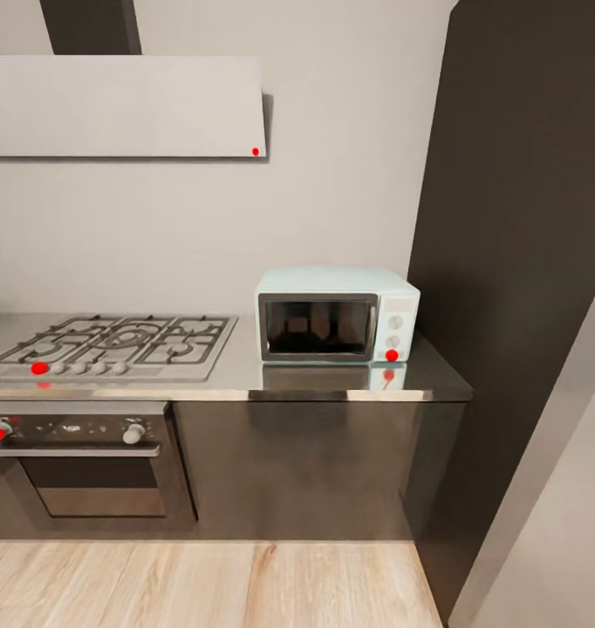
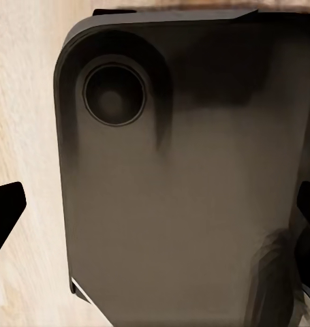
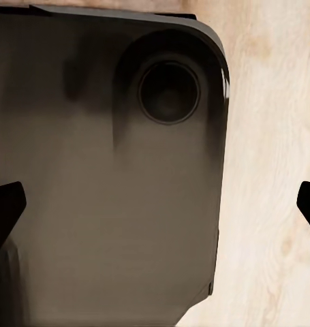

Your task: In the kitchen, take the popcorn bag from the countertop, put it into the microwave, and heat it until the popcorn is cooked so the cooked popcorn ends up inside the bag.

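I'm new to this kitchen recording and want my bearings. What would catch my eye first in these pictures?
First, the small pale mint-blue microwave with its dark glass door shut, standing on the glossy grey steel countertop beside the tall dark cabinet. To its left lie the steel gas hob, the oven below it, and the white flat hood on the wall above. Both wrist views look down on a dark rounded robot base over pale wooden floor.
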{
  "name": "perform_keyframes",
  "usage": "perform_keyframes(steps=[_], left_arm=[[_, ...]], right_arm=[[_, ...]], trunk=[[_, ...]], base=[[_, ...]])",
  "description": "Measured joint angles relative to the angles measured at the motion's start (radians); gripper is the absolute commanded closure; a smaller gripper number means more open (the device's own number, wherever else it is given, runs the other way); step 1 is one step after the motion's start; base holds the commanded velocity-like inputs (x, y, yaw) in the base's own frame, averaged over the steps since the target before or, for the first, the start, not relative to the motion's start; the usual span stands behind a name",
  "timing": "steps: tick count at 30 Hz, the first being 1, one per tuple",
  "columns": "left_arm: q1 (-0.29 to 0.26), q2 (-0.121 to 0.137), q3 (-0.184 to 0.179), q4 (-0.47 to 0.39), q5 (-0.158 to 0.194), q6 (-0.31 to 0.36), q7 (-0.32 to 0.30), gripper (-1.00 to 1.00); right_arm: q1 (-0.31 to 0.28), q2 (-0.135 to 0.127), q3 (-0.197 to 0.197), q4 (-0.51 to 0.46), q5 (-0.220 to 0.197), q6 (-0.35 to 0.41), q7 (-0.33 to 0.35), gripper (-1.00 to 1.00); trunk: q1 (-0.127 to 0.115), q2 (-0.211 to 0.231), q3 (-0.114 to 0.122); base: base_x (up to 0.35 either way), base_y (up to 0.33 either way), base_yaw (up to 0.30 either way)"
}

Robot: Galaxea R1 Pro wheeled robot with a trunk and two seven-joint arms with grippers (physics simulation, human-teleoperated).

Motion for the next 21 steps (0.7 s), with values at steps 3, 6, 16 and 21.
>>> perform_keyframes(steps=[3,6,16,21], left_arm=[[0.000,0.000,0.000,0.000,0.000,0.000,0.000,-1.00],[0.000,0.000,0.000,0.000,0.000,0.000,0.000,-1.00],[0.000,0.001,0.000,0.000,0.000,0.000,0.000,-1.00],[0.000,0.001,0.000,0.000,0.000,0.000,0.000,-1.00]], right_arm=[[0.000,0.000,0.000,0.000,0.000,0.001,0.000,-1.00],[0.000,0.000,0.000,0.000,0.000,0.002,0.000,-1.00],[0.000,-0.002,-0.007,0.000,-0.008,0.011,0.001,-1.00],[0.000,-0.001,-0.008,0.000,-0.009,0.014,0.012,-1.00]], trunk=[[0.000,0.000,0.000],[0.000,0.000,0.000],[0.000,0.000,0.000],[0.000,0.000,0.000]], base=[[0.146,0.000,0.000],[0.119,0.000,0.000],[0.046,0.000,0.000],[0.000,0.000,0.000]])
